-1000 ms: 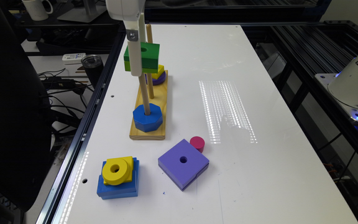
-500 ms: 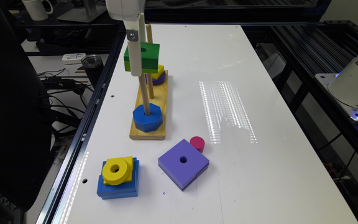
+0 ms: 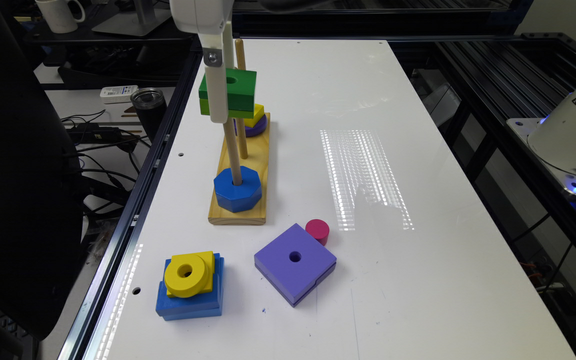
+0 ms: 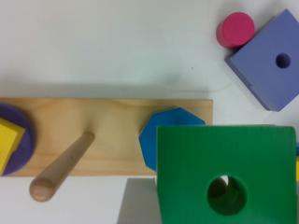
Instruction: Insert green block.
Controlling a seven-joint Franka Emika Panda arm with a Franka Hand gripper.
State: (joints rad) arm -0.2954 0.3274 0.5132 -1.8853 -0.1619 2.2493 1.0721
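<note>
Hovering above the wooden peg board [image 3: 260, 172], the white gripper [image 3: 217, 107] clamped the two-tone green square block [image 3: 233, 90] by its sides, leaving its centre hole free; through it a peg tip appeared roughly lined up. I counted three pegs, one blue octagon block [image 3: 237, 189], one purple square [image 3: 294, 262].
</note>
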